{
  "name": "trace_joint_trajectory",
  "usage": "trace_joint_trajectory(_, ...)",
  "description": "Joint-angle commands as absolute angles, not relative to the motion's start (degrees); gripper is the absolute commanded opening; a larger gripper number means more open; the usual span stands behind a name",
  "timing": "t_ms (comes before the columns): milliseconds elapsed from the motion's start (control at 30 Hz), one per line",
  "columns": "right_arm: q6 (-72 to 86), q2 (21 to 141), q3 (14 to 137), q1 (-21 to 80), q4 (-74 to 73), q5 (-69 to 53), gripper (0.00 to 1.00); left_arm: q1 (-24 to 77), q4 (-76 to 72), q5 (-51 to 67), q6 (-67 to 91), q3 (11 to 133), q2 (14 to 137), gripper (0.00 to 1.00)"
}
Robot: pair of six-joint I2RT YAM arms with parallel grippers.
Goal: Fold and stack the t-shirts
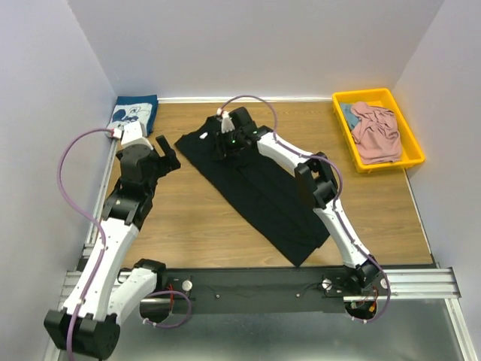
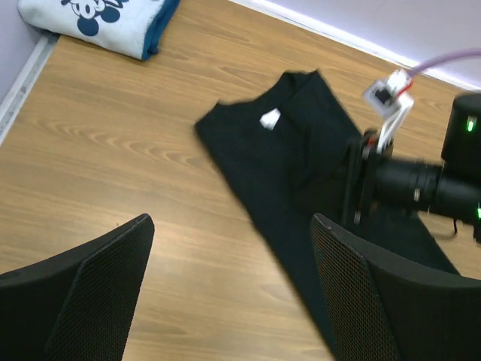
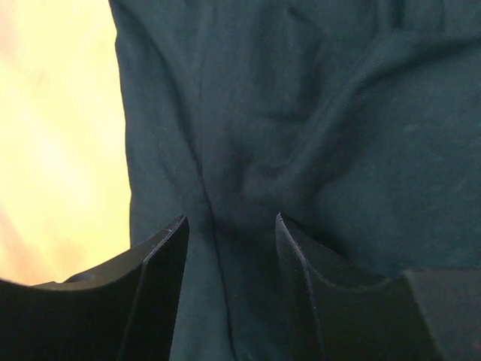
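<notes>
So starting at the left: the folded navy cloth t-shirt with the white cartoon-mouse print (image 1: 134, 114) sits beyond the left end effector (image 1: 167, 154), tucked in the corner, I'd guess as the base of the stack. That end effector hangs over bare wooden table (image 1: 188, 218) with its jaws spread wide and nothing in them or touching them. Just to its right lies the large plain black cloth t-shirt (image 1: 255, 188), folded into a long diagonal strip, probably awaiting its crosswise fold. The right end effector (image 3: 230, 226) is right over the collar end, jaws about half open, straddling a wrinkle of black cloth without visibly pinching it. Well off to its right, a crumpled pink cloth t-shirt (image 1: 376, 131) waits in a yellow plastic tray (image 1: 379, 93).
</notes>
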State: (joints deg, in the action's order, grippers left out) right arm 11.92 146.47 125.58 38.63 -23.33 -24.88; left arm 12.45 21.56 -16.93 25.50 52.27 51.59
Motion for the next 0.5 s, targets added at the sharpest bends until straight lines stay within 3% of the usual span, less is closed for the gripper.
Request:
trace_joint_trajectory(0,16.43,151.78,131.56,31.83,-19.52,-14.25,0.58,12.39,20.66,-14.16,27.07,50.80,45.36,0.92)
trace_joint_trajectory(133,20.99,155.47,137.97,26.47,-18.81,-9.94,0.63,12.39,19.16,-11.09,25.67,49.05,43.94,0.93)
trace_joint_trajectory(300,22.42,152.06,140.54,21.10,-18.10,-15.20,0.69,12.39,15.57,-5.12,22.68,47.38,44.91,0.95)
trace_joint_trajectory(467,17.50,138.80,127.29,20.74,-18.19,-15.82,0.70,12.39,8.19,1.74,19.69,43.86,46.58,0.95)
